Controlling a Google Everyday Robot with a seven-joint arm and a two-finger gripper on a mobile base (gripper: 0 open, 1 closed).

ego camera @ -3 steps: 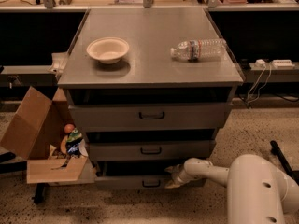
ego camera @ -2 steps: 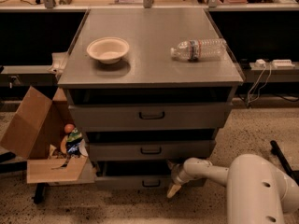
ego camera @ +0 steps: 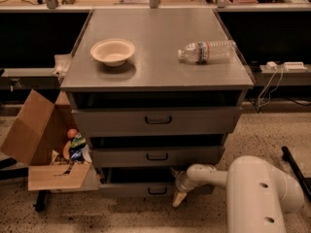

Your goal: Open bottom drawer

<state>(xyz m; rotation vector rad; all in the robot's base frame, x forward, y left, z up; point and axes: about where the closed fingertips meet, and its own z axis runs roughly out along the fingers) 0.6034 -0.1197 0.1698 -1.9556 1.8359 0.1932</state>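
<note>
Lower than before, the jaws, wide open, just right of the handle [ego camera: 157, 191] on the bottom drawer [ego camera: 126, 189].

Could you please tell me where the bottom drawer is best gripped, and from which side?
Grip the bottom drawer by its small dark pull handle, centred on the front, probably coming straight from the front: the front's top edge offers another hold. The hand hangs just beside the handle, low at the drawer front.
</note>
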